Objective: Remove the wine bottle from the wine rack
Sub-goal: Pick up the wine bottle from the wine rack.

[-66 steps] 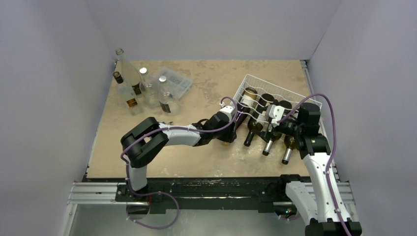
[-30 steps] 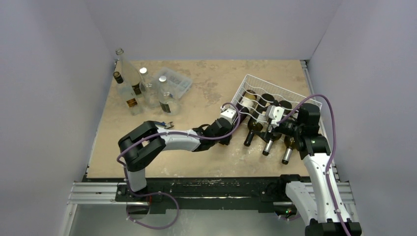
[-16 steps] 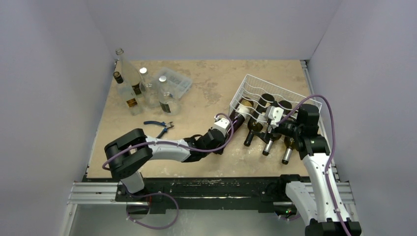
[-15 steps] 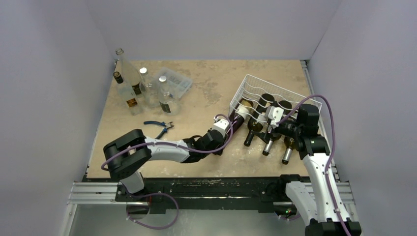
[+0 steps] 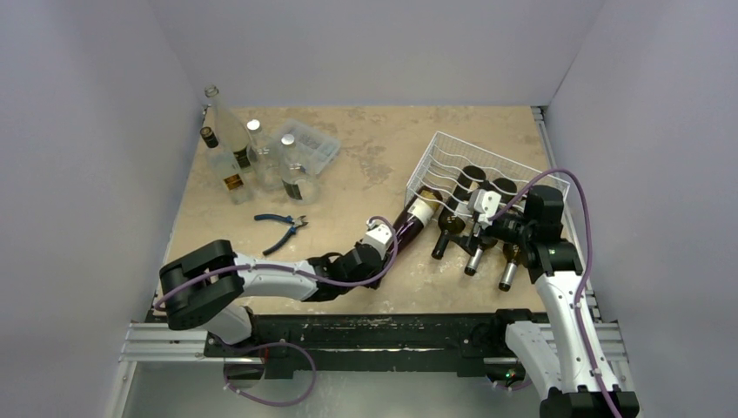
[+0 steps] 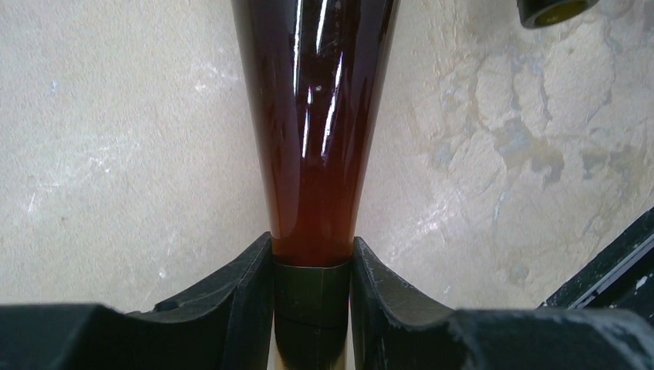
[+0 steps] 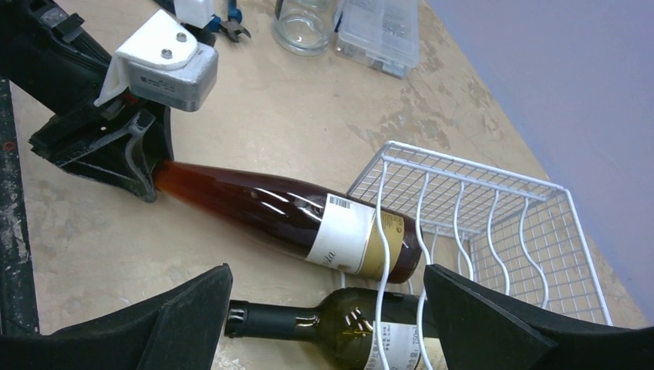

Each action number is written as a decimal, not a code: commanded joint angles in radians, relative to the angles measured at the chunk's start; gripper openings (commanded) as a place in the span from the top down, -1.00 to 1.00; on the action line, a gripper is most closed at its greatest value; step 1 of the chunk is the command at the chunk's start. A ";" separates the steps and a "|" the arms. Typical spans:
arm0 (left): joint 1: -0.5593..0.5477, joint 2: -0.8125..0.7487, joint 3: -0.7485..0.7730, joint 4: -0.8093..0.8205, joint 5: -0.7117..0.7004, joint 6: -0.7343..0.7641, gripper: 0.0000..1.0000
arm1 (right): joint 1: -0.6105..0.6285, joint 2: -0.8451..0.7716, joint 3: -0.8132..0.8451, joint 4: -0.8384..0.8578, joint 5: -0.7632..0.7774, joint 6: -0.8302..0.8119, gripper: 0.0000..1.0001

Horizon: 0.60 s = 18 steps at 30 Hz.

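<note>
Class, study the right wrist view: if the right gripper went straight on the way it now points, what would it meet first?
Probably the dark green bottle lying in the wine rack, just ahead of the open right gripper; the brown wine bottle lies beyond it. Depth is unclear.

One wine bottle (image 5: 416, 213) lies at the front edge of the single white wire rack (image 5: 452, 148) and three more dark bottles (image 5: 472, 177) lie in it. Four glass bottles (image 5: 291, 165) and one clear compartment box (image 5: 315, 144) stand at the worktop's (image 5: 365, 131) far left corner, one pair of pliers (image 5: 280, 226) nearby.
</note>
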 commanded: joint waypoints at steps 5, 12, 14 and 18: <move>-0.041 -0.088 -0.051 0.006 -0.095 -0.073 1.00 | -0.003 -0.009 -0.007 0.017 -0.018 -0.014 -0.97; -0.074 -0.130 -0.076 -0.025 -0.129 -0.100 1.00 | -0.030 -0.008 -0.010 0.018 -0.022 -0.014 -0.98; -0.080 -0.133 -0.084 -0.026 -0.130 -0.104 1.00 | -0.030 -0.008 -0.012 0.018 -0.024 -0.014 -0.98; -0.094 -0.130 -0.089 -0.036 -0.137 -0.116 1.00 | -0.030 -0.008 -0.012 0.020 -0.025 -0.015 -0.98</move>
